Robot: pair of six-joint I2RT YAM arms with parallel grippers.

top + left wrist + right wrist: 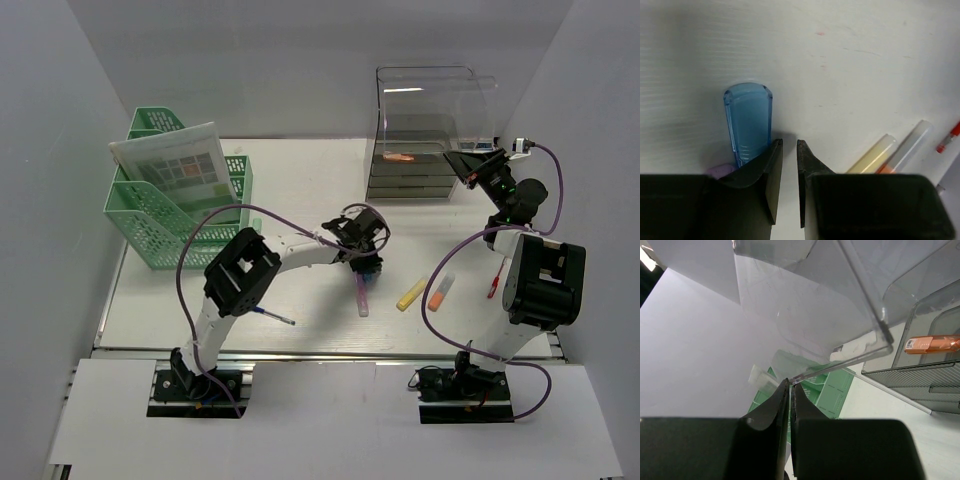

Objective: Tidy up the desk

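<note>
Several highlighters (411, 294) (441, 291) on the desk (300, 180); left fingers (771, 175) apart (empty), right fingers (777, 410) together.

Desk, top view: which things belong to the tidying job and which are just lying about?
Job: white desk, purple marker, yellow highlighter, orange highlighter, red pen, blue pen, clear plastic drawer unit.
Just there: green mesh rack holding paper.

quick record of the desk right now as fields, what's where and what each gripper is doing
left gripper: jaws slightly apart, empty, low over the desk
right gripper: shut on the lid's edge, raised by the clear organizer
loose on desk: blue highlighter, purple highlighter, yellow highlighter, orange highlighter, red pen, blue pen
back left: green file trays holding papers
in organizer: one orange item
</note>
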